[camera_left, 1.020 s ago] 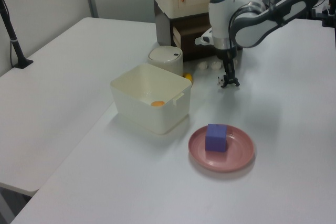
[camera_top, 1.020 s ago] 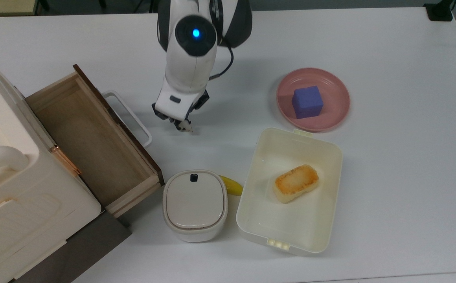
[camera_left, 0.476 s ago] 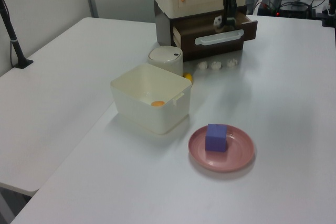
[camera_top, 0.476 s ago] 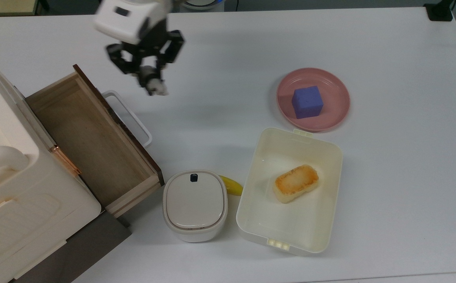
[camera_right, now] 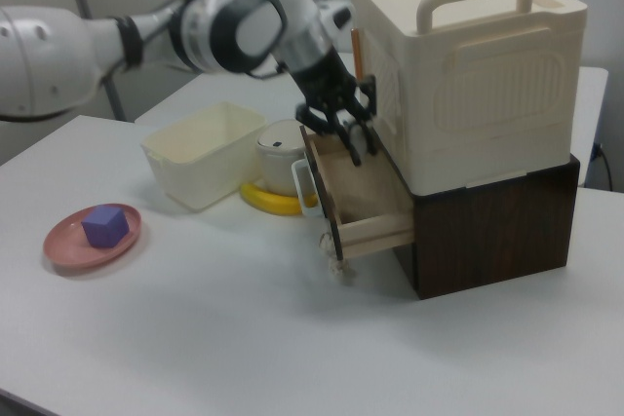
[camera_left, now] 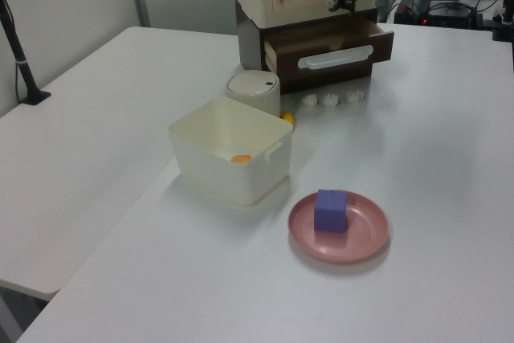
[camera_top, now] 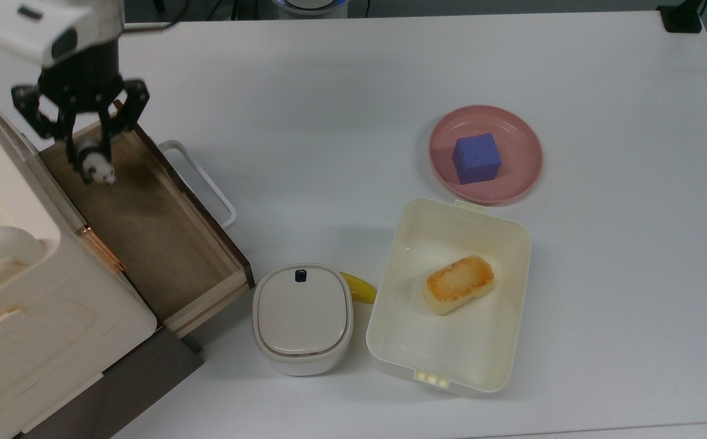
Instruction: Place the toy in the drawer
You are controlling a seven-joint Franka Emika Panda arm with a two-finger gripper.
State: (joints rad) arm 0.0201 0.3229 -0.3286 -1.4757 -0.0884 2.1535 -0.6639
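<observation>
I am at the delivery step: my black two-finger end effector [camera_top: 92,160] hangs over the rear end of the shallow light-wood drawer [camera_top: 164,244] with its dark brown front panel, pulled out of the dark brown base under the cream plastic cabinet [camera_top: 6,305]. It is clenched on the tiny black-and-white panda toy [camera_top: 99,169], fingers [camera_top: 73,143] narrowly parted around it, touching nothing else. The toy is in the air above the drawer floor. Next, I judge, comes lowering a little and letting go inside the walls.
</observation>
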